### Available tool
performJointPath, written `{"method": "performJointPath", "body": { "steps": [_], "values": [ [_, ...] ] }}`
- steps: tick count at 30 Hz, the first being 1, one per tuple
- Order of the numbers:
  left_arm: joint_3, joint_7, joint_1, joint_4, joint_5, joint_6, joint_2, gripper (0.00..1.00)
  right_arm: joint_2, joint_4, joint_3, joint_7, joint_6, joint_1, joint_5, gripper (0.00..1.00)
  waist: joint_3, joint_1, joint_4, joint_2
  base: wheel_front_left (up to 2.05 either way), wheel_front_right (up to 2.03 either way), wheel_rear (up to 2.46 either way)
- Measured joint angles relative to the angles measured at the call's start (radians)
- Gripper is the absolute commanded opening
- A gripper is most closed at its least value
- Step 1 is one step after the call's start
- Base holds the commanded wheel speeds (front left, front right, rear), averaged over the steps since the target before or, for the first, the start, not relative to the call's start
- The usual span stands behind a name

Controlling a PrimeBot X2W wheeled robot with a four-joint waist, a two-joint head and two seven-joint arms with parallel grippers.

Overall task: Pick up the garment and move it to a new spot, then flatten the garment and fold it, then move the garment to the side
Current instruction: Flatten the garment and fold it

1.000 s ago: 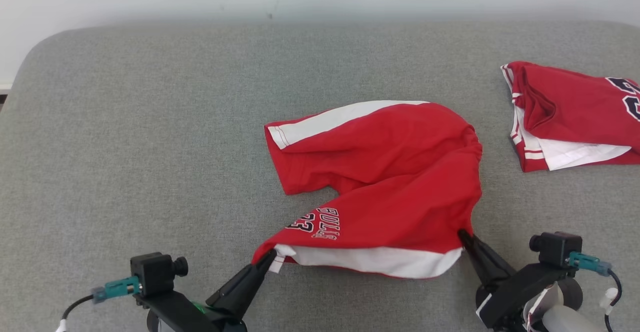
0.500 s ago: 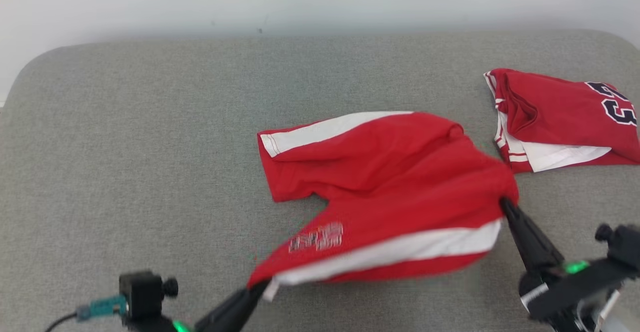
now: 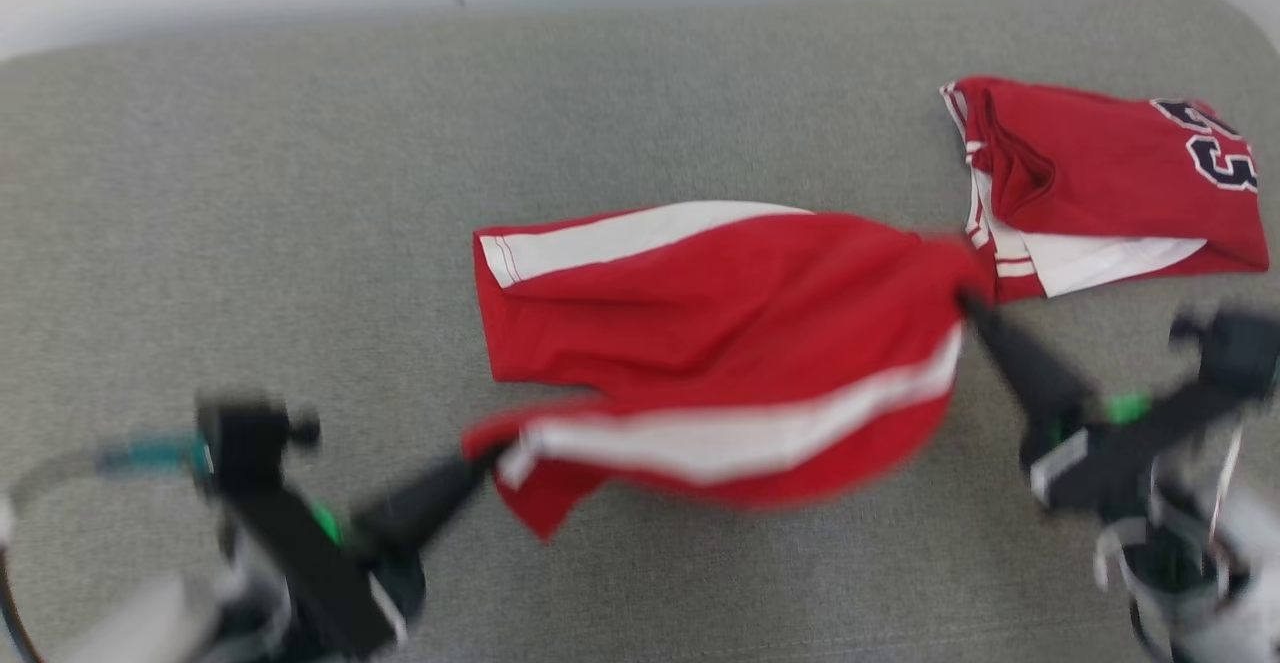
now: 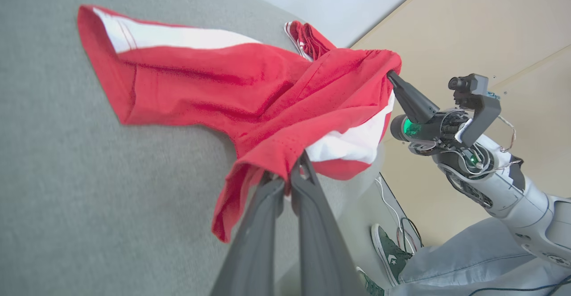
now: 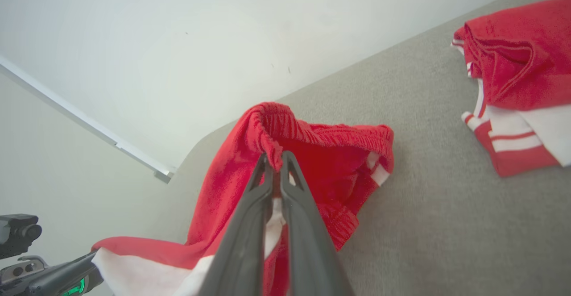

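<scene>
A: left gripper [image 4: 290, 177] status?
B: fingers pressed together, pinching the hem of the near leg of the red shorts [image 3: 740, 313]. A hem corner hangs below the pinch.
A: right gripper [image 5: 274, 162]?
B: also clamped, tips nipping the gathered elastic waistband. Only fabric between the fingers.
A: where are the shorts?
B: middle of the grey padded surface [image 3: 250, 243]. The near half is lifted and stretched between the two grippers, with the white side stripe showing in the head view. The far leg lies on the pad, its white stripe toward the wall.
A: anything else on the pad?
B: second red garment [image 3: 1100, 173], folded, far right, dark number on it. Right wrist view shows bare pad between it and the shorts: near, not touching.
A: picture quality?
B: head view is blurred, both arms smeared. Wrist views are sharp.
A: surroundings?
B: left wrist view catches a person's jeans leg [image 4: 450, 260] and a green sneaker [image 4: 386, 247] past the pad's edge.
</scene>
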Motion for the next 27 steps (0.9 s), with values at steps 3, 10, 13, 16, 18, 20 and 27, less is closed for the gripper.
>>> {"method": "performJointPath", "body": {
  "steps": [3, 10, 13, 16, 18, 20, 27],
  "values": [
    [0.034, 0.086, -0.2, 0.036, -0.023, 0.0, -0.006, 0.0, 0.059, 0.067, -0.03, 0.059, 0.0, -0.205, 0.039, 0.0, 0.036, 0.0001, -0.011, 0.0001, 0.0, 0.0, 0.0],
    [0.202, 0.189, -0.76, 0.31, 0.01, 0.029, -0.127, 0.0, 0.217, 0.333, -0.131, 0.161, -0.029, -0.749, 0.037, 0.0, 0.129, 0.0003, -0.031, 0.0002, 0.0, 0.0, 0.0],
    [0.249, 0.12, -0.948, 0.43, 0.089, 0.025, -0.191, 0.0, 0.285, 0.427, -0.197, 0.084, -0.026, -0.934, 0.021, 0.0, 0.16, 0.0003, -0.035, 0.0002, 0.0, 0.0, 0.0],
    [0.242, 0.079, -1.035, 0.487, 0.097, 0.01, -0.217, 0.0, 0.308, 0.503, -0.189, 0.037, -0.012, -1.04, 0.021, 0.0, 0.174, 0.0003, -0.032, 0.0001, 0.0, 0.0, 0.0],
    [0.217, 0.07, -0.988, 0.505, 0.095, 0.007, -0.217, 0.0, 0.304, 0.554, -0.142, 0.036, -0.005, -1.007, 0.0, 0.0, 0.17, 0.0001, -0.028, 0.0, 0.0, 0.0, 0.0],
    [0.185, 0.069, -0.89, 0.504, 0.091, 0.0, -0.216, 0.0, 0.299, 0.6, -0.091, 0.046, -0.004, -0.917, -0.02, 0.0, 0.16, 0.0002, -0.025, 0.0001, 0.0, 0.0, 0.0],
    [0.069, 0.064, -0.409, 0.405, 0.008, -0.001, -0.202, 0.0, 0.265, 0.628, 0.034, 0.09, -0.003, -0.563, -0.033, 0.0, 0.1, -0.0001, -0.008, 0.0, 0.0, 0.0, 0.0]
  ]
}}
